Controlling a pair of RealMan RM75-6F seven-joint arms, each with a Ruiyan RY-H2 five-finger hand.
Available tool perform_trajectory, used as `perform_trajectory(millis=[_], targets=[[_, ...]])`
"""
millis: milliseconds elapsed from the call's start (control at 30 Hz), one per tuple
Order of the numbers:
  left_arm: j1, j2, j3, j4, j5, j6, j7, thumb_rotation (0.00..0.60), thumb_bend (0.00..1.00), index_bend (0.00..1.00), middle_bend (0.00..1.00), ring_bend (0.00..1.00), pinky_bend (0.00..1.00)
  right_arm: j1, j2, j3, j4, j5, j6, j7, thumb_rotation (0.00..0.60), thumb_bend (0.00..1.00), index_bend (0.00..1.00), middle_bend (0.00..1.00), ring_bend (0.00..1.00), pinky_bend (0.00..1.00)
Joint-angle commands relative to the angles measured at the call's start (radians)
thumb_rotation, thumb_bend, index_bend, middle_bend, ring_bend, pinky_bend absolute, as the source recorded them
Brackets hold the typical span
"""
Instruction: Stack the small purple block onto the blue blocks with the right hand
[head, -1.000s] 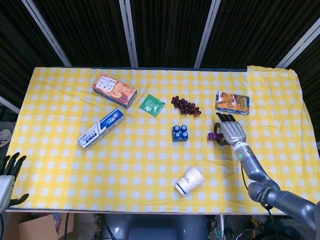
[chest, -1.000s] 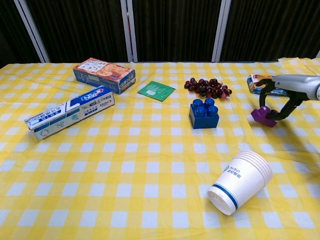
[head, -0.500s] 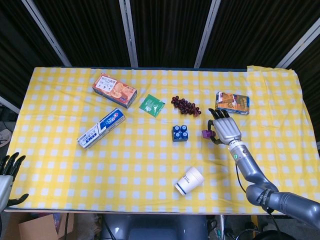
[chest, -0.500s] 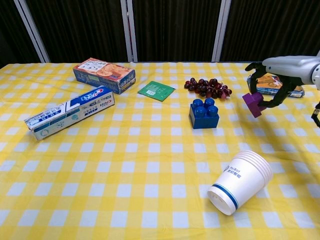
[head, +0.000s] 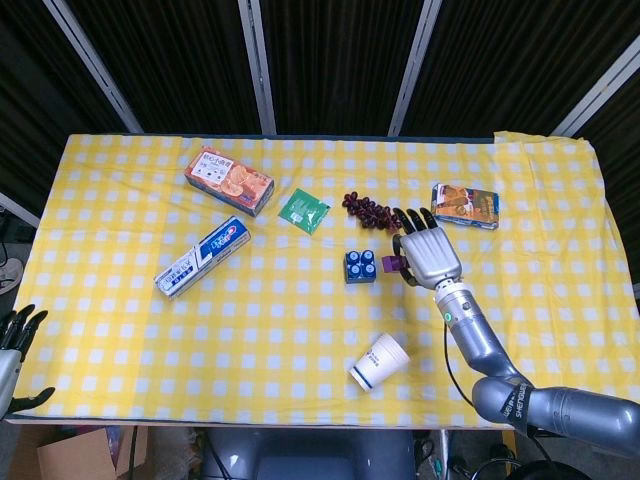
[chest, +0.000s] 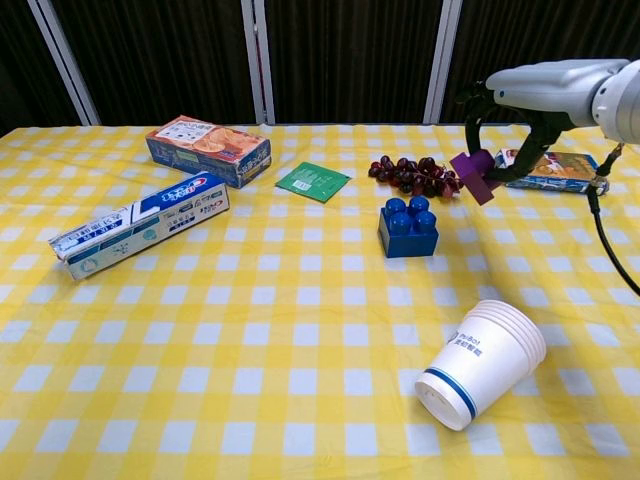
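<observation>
My right hand (head: 427, 256) (chest: 508, 120) holds the small purple block (chest: 474, 175) (head: 391, 265) in the air, just right of and above the blue blocks (head: 360, 266) (chest: 408, 230). The blue blocks stand on the yellow checked cloth near the table's middle, with nothing on their studs. The purple block hangs tilted between the fingers. My left hand (head: 14, 345) shows only at the head view's lower left edge, off the table, fingers spread and empty.
Grapes (chest: 417, 176) lie just behind the blue blocks. A stack of paper cups (chest: 484, 362) lies tipped over in front. A snack box (chest: 549, 170) sits at right; a toothpaste box (chest: 140, 224), cookie box (chest: 208, 148) and green packet (chest: 313, 182) lie left.
My right hand lifted the purple block off the cloth and carried it up and to the left, from beside the snack box to close by the blue blocks.
</observation>
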Motion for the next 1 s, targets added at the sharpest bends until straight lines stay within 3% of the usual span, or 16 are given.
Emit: perform_trajectory(millis=[33, 300, 1000], targets=[[-0.002, 0.005, -0.001, 0.007, -0.003, -0.005, -0.015, 0.6, 0.0, 0.06, 0.0, 0.0, 0.04, 0.04, -0.019, 0.003, -0.032, 0.061, 0.041, -0.062, 0.6, 0.41, 0.51, 0.0, 0.0, 0.0], [-0.004, 0.013, -0.004, 0.016, -0.01, -0.01, -0.042, 0.6, 0.0, 0.06, 0.0, 0.0, 0.04, 0.079, -0.067, -0.008, -0.003, 0.12, 0.063, -0.102, 0.6, 0.41, 0.51, 0.0, 0.0, 0.0], [0.001, 0.024, -0.007, 0.023, -0.015, -0.005, -0.068, 0.6, 0.0, 0.06, 0.0, 0.0, 0.04, 0.13, -0.158, -0.031, 0.125, 0.138, 0.018, -0.074, 0.6, 0.41, 0.51, 0.0, 0.0, 0.0]])
